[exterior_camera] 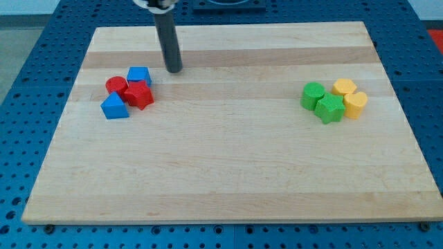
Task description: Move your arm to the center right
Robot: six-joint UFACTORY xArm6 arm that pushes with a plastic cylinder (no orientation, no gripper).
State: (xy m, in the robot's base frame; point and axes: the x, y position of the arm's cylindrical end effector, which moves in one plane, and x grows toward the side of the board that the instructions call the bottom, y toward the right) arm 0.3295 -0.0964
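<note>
Bright, even overhead light on the wooden board [228,166], soft short shadows, sharp focus, no glare.

rod [165,28]: upper end cut by view's top | red star block [140,95]: partly hides red cylinder [116,86] near table's left edge

My tip [174,70] is resting on the board at the view's upper left, the dark rod standing nearly upright above it, just right of and above the blue block [139,75] in the left cluster
</note>
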